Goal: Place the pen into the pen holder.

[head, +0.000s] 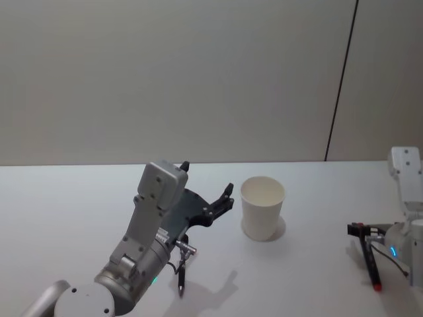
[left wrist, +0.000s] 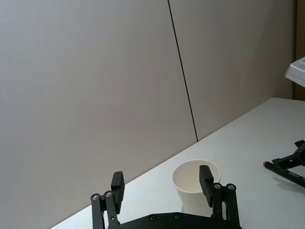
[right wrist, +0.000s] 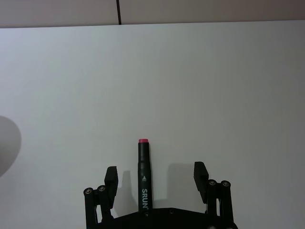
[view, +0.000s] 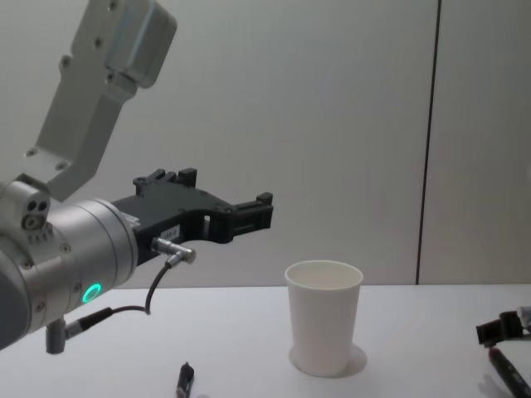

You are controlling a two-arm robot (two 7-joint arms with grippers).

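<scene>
The pen holder (head: 262, 209) is a white paper cup standing upright mid-table, also in the chest view (view: 323, 327). A black pen with a pink-red end (right wrist: 144, 175) lies flat on the table at the right, between the spread fingers of my right gripper (right wrist: 156, 177), which is low over it and open. In the head view that pen (head: 372, 266) lies to the right of the cup. My left gripper (head: 207, 179) hovers open and empty in the air just left of the cup (left wrist: 195, 187).
A second dark pen (head: 181, 278) lies on the table under my left arm, seen low in the chest view (view: 184, 381). The white table (head: 66, 218) meets a grey wall close behind the cup.
</scene>
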